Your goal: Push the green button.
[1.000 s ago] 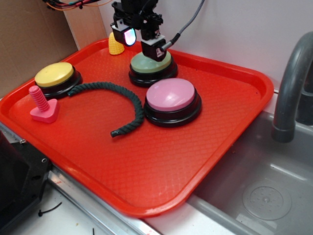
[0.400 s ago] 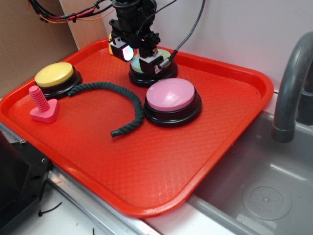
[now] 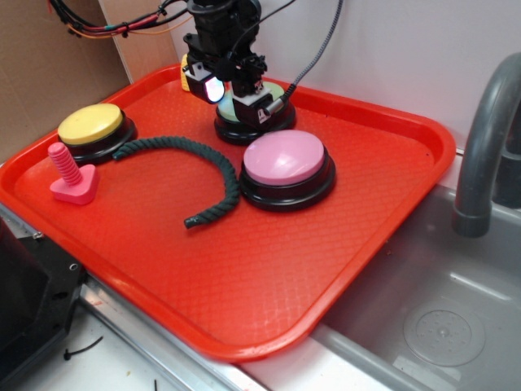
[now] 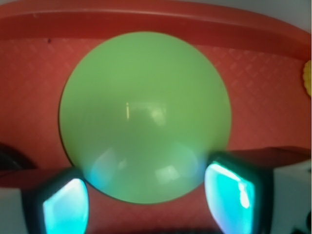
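The green button (image 3: 274, 91), a sage dome on a black base, stands at the back middle of the red tray (image 3: 269, 277). My gripper (image 3: 236, 99) is low over it and covers most of its top. In the wrist view the green button (image 4: 145, 114) fills the middle of the frame. The gripper (image 4: 146, 204) is open and empty, with its glowing cyan fingertips (image 4: 66, 207) wide apart on either side of the dome's near edge. I cannot tell whether they touch the dome.
A pink-topped button (image 3: 286, 167) sits just in front of the green one. A yellow-topped button (image 3: 91, 129) is at the left, with a pink plastic bolt (image 3: 72, 175) and a dark green rope (image 3: 195, 167) nearby. A sink (image 3: 440, 326) and a grey faucet (image 3: 484, 147) are to the right.
Over the last second my gripper came down and forward onto the green button, covering more of its top. In the last half second it barely moved.
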Motion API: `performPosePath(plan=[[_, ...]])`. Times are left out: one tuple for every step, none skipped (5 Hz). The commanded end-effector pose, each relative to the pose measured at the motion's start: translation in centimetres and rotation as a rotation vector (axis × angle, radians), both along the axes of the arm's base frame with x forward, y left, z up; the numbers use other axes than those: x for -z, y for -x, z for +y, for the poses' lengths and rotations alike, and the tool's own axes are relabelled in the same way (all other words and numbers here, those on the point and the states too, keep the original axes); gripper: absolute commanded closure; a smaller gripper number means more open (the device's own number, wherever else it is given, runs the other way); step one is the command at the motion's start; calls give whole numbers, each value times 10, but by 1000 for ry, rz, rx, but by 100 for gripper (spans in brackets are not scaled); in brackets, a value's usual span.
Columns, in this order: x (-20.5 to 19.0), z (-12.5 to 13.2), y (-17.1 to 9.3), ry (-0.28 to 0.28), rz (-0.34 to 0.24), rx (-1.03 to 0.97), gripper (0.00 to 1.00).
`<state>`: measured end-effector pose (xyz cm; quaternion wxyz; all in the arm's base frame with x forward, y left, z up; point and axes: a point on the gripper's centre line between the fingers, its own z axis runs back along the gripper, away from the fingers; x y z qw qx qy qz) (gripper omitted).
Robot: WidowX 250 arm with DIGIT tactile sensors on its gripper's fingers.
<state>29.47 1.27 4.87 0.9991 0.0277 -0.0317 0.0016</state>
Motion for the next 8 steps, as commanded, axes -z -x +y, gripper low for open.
performPosePath(plan=[[1,7,-11,7,-2,-24,0],[-16,6,-10,2,-31,-20,0],[-39,6,-7,-18,-67,-29,0],[-63,7,1,-32,-98,-48,0],[-81,7,11,-53,-100,-73,0],[-92,5,21,-49,-111,-73,0],[-103,3,30,-32,-116,-80,0],[-108,0,38,-37,-101,-84,0]])
